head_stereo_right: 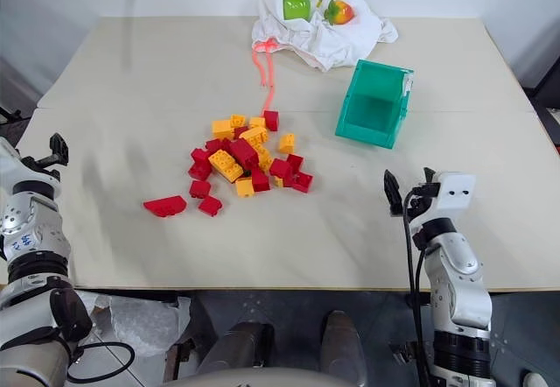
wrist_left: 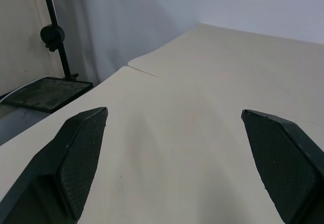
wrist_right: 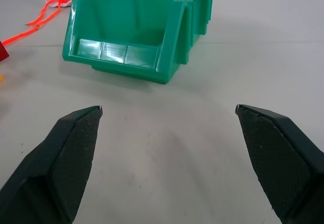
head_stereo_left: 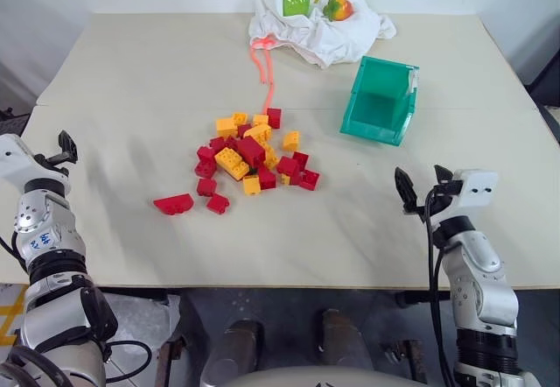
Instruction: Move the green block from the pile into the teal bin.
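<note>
waiting at the near edge of the table (head_stereo_left: 131, 80), both grippers are empty. the left gripper (wrist_left: 174, 158) and right gripper (wrist_right: 169, 153) have their fingers spread wide. no green block can be picked out in the pile (head_stereo_left: 249, 159) of red and yellow bricks; it may be hidden. the teal bin (head_stereo_left: 381, 98) looks empty, so the whole job is left. the right wrist view shows the bin's open front up close, while the head views show the white cloth bag (head_stereo_left: 319, 24) with toy fruit.
</note>
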You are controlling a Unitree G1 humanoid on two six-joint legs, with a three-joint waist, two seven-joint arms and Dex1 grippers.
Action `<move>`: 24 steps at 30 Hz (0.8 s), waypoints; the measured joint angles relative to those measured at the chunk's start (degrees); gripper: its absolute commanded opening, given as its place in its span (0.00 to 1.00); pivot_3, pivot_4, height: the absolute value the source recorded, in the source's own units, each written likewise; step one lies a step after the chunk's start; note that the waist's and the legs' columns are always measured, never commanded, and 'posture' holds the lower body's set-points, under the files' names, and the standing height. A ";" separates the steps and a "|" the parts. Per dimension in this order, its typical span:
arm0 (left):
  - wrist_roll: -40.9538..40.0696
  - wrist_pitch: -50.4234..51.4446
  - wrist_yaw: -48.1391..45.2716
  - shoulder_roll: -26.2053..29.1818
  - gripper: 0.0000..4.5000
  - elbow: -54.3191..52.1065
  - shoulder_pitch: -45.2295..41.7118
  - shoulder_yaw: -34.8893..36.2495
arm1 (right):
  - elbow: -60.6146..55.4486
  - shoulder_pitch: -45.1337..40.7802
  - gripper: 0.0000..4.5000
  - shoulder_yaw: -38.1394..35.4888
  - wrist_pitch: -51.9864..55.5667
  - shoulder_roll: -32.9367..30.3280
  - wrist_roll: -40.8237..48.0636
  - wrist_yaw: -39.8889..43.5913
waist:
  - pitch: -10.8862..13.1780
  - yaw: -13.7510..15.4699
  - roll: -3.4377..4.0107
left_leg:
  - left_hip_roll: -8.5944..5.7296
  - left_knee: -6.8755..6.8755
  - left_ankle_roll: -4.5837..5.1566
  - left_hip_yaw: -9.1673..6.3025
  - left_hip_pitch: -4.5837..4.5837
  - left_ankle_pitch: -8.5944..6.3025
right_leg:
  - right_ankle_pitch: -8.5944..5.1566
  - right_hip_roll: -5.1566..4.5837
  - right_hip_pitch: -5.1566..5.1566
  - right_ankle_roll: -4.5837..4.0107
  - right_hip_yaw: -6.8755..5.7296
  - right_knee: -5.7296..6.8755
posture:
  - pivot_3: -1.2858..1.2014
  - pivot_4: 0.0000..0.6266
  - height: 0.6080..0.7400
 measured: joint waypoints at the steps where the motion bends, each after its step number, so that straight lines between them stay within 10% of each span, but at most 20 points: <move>1: 0.25 -0.29 -0.03 0.01 1.00 0.00 0.00 -0.29 | 0.00 0.11 0.99 0.00 -0.01 -0.05 0.00 0.05 | 0.00 0.01 0.00 | 0.00 -0.01 0.00 0.00 0.00 0.00 | 0.00 0.00 0.00 0.00 0.01 -0.01 | 0.52 0.24 1.00; 13: 2.11 0.91 -9.51 1.41 1.00 0.05 -1.70 -5.33 | -4.57 1.08 0.99 1.51 3.30 -4.19 1.08 3.69 | 0.05 0.05 0.00 | -0.03 -0.14 0.02 0.13 0.00 -0.01 | 0.00 0.05 -0.06 0.00 0.10 -0.08 | 0.52 0.24 1.00; 24: 2.25 -0.29 -37.71 2.78 0.25 -0.10 -2.99 -12.32 | -12.80 1.13 1.00 5.30 10.09 -13.03 6.50 15.81 | 0.09 0.00 0.00 | 0.06 -0.35 0.02 0.22 0.00 -0.05 | 0.01 0.23 -0.06 0.01 0.11 -0.43 | 0.52 0.24 1.00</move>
